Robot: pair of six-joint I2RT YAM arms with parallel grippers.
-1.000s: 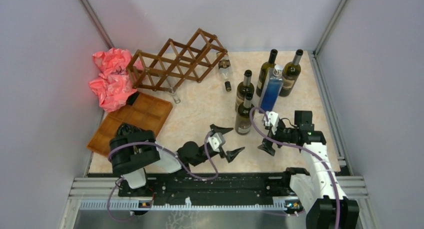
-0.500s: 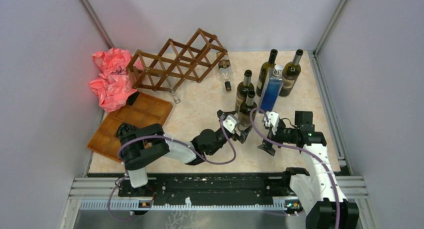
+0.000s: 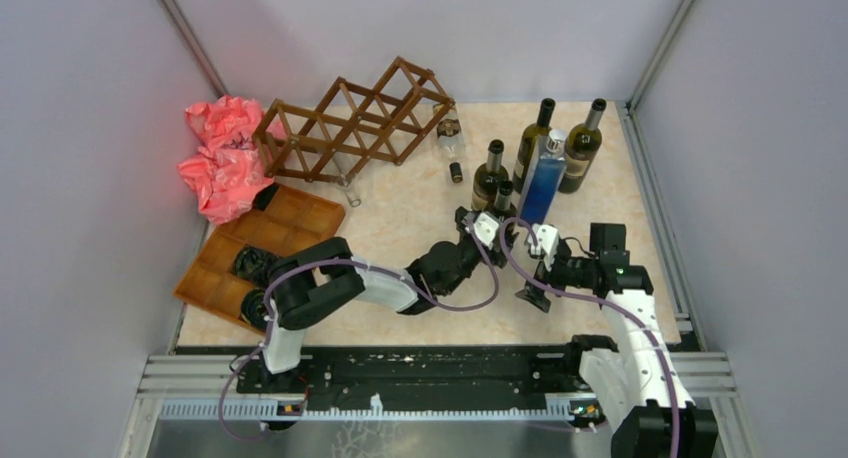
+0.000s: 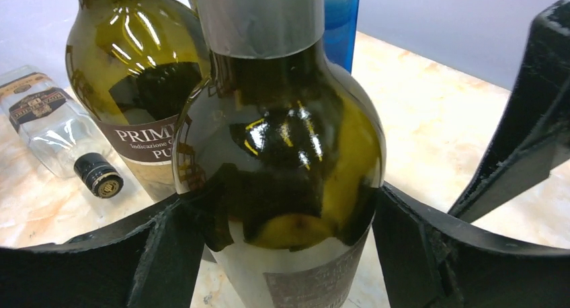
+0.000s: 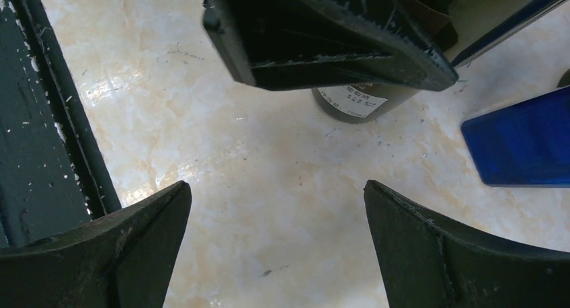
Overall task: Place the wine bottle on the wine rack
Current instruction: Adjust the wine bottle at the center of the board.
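Note:
The wine rack (image 3: 350, 123), a dark brown wooden lattice, lies tilted at the back left. My left gripper (image 3: 495, 233) reaches across to the nearest upright green wine bottle (image 3: 505, 193). In the left wrist view the gripper (image 4: 279, 241) has a finger on each side of the bottle (image 4: 282, 153), just above its label. The bottle stands on the table. My right gripper (image 3: 533, 286) is open and empty just to the right of it, above bare table (image 5: 275, 207). The bottle's base (image 5: 349, 101) shows in the right wrist view.
Three more dark bottles (image 3: 490, 173) (image 3: 535, 143) (image 3: 583, 146) and a blue bottle (image 3: 543, 178) stand close behind. A clear bottle (image 3: 447, 128) lies by the rack. A pink bag (image 3: 225, 158) and a flat brown compartment tray (image 3: 265, 243) are at the left.
My left arm has stretched right and forward, from open over the near table to its jaws around the wine bottle. The right arm has not moved.

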